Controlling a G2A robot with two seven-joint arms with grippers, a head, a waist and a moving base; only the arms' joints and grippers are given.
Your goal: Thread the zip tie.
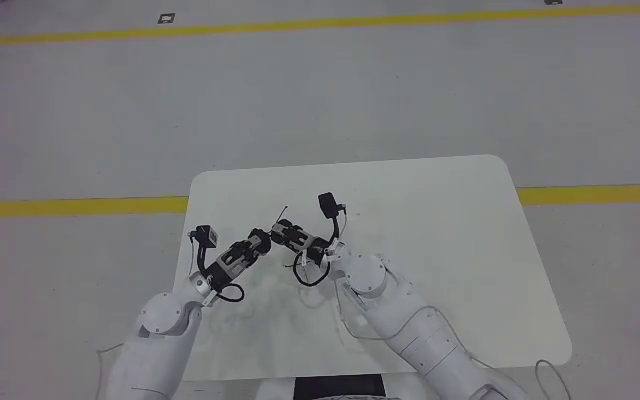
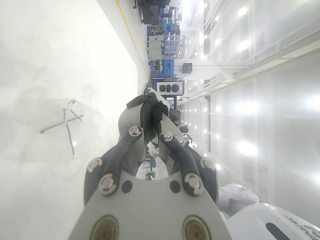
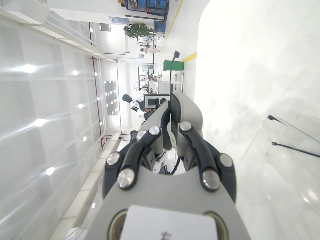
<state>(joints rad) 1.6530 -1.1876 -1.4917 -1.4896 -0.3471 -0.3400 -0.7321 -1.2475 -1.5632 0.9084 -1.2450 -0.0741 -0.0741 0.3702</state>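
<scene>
A black zip tie [image 3: 171,76] stands out past my right gripper [image 3: 172,101], which is shut on it; its square head points away from the fingers. In the top view the two grippers meet tip to tip over the table's left half, with the thin zip tie [image 1: 281,214] sticking out behind them. My left gripper [image 1: 260,241] comes in from the left and my right gripper [image 1: 283,234] from the right. In the left wrist view my left gripper [image 2: 151,106] is shut, with a black strip pinched between its pads.
A clear plastic tray [image 2: 87,126] lies on the white table [image 1: 440,240] with several spare black zip ties [image 2: 62,123] in it. The same tray [image 3: 270,156] and its spare ties [image 3: 295,148] appear beside the right gripper. Bare tabletop stretches to the right.
</scene>
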